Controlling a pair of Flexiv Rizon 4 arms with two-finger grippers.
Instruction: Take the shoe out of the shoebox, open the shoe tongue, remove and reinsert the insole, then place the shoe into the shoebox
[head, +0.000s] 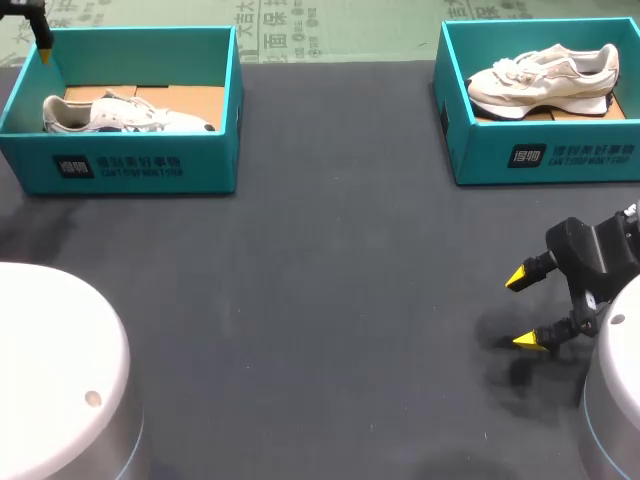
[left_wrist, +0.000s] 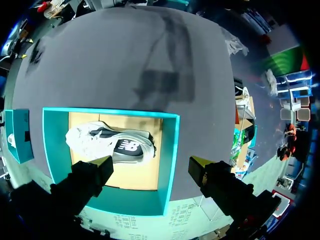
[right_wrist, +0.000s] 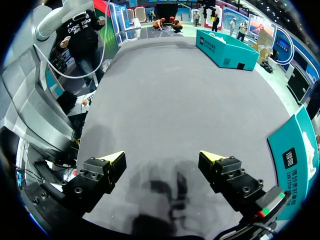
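Note:
Two teal shoeboxes stand at the back of the table. The left shoebox (head: 140, 165) holds a white and grey shoe (head: 120, 115) lying on its side. The right shoebox (head: 545, 155) holds a cream shoe (head: 545, 80). My left gripper (head: 42, 45) hangs above the left box's far left corner. In its wrist view the left gripper (left_wrist: 151, 165) is open, high over the shoebox (left_wrist: 172, 150) and the shoe (left_wrist: 110, 145). My right gripper (head: 522, 310) is open and empty, low over the bare table in front of the right box, as its wrist view also shows for the gripper (right_wrist: 162, 158).
The dark grey tabletop (head: 330, 300) spreads between and in front of the boxes. In the right wrist view the left shoebox (right_wrist: 225, 50) is far ahead and the right shoebox (right_wrist: 295, 160) stands close beside the gripper. White arm bases (head: 60, 380) fill the near corners.

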